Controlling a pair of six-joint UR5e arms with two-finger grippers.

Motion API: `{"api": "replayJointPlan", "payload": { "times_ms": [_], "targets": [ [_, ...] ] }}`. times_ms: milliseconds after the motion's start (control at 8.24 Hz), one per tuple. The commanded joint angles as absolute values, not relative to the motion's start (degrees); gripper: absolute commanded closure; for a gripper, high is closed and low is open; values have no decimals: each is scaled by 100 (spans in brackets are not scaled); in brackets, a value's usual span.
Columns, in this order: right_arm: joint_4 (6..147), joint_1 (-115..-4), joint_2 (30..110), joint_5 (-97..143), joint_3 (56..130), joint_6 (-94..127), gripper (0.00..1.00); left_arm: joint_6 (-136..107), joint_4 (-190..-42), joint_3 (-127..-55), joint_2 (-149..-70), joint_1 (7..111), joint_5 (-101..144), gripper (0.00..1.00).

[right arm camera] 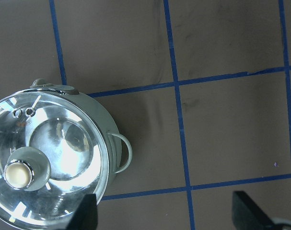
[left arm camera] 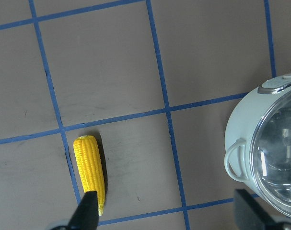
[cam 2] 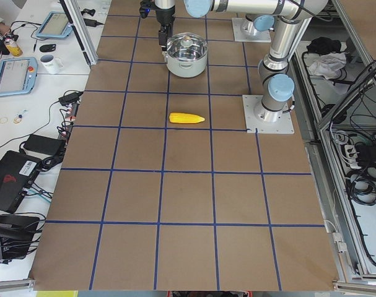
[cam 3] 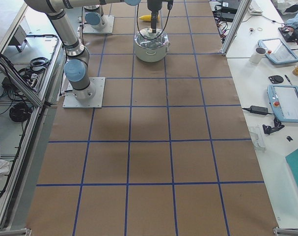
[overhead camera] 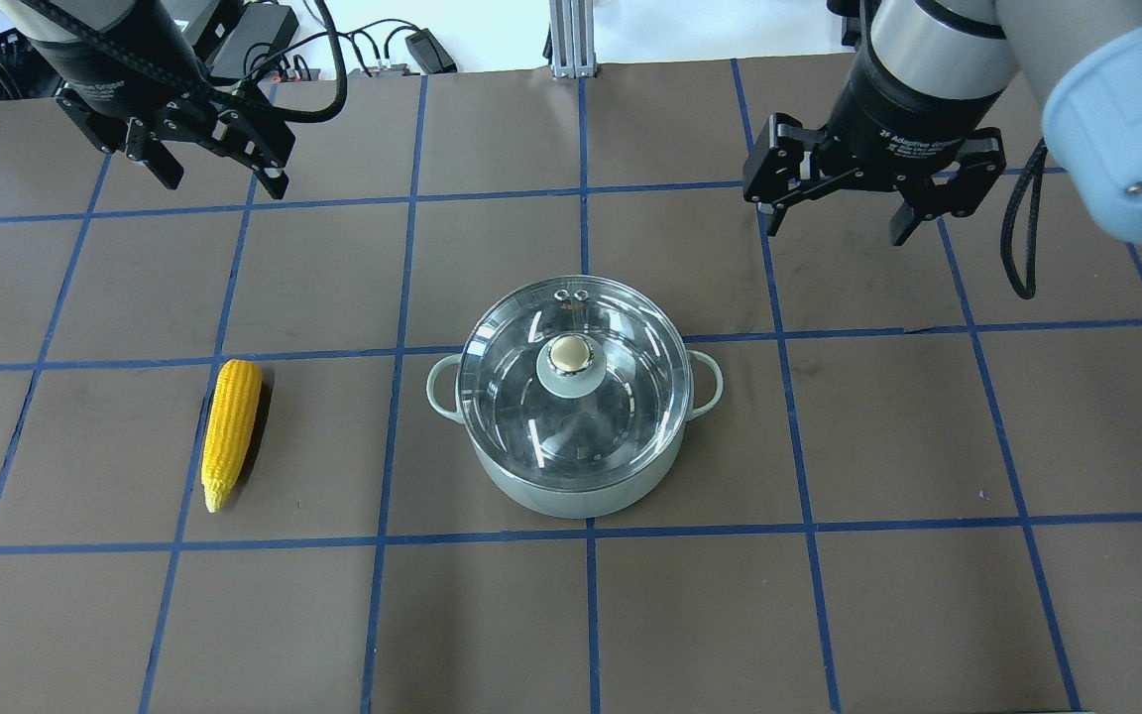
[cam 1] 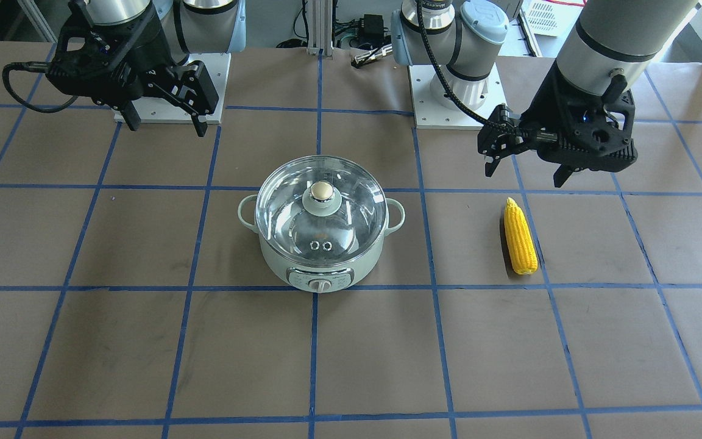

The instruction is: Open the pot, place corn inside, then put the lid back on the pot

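Mint pot (overhead camera: 571, 503) w/ glass lid (overhead camera: 521, 416) seated on it, mid-table (overhead camera: 928, 446). Yellow corn (overhead camera: 230, 428) lies flat well apart on L side, both far from edges. L gripper (overhead camera: 224, 186) & R gripper (overhead camera: 837, 233) spread wide, holding nothing.

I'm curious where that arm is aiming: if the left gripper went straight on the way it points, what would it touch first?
Probably the bare table: the left gripper points down, open, the corn close beside one finger. Depth is unclear.

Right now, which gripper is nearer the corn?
The left gripper: open, it hangs on the same side of the pot as the corn. The right gripper, also open, is across the pot from it.
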State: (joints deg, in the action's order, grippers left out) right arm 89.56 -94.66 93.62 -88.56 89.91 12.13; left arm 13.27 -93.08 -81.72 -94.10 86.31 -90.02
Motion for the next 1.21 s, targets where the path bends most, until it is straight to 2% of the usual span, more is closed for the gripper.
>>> {"api": "replayJointPlan", "payload": {
  "times_ms": [0, 486, 1093],
  "targets": [
    [8956, -9466, 9360, -8851, 8991, 1204, 0, 1336, -9308, -8191, -9396, 8631, -9009, 0],
    [8930, -9466, 9360, -8903, 8991, 1195, 0, 1414, -9360, -8313, -9378, 8518, -9131, 0],
    [8666, -9475, 9378, -9132, 8991, 1108, 0, 2275, -8930, -9349, -9527, 7386, -9413, 0]
  ]
}}
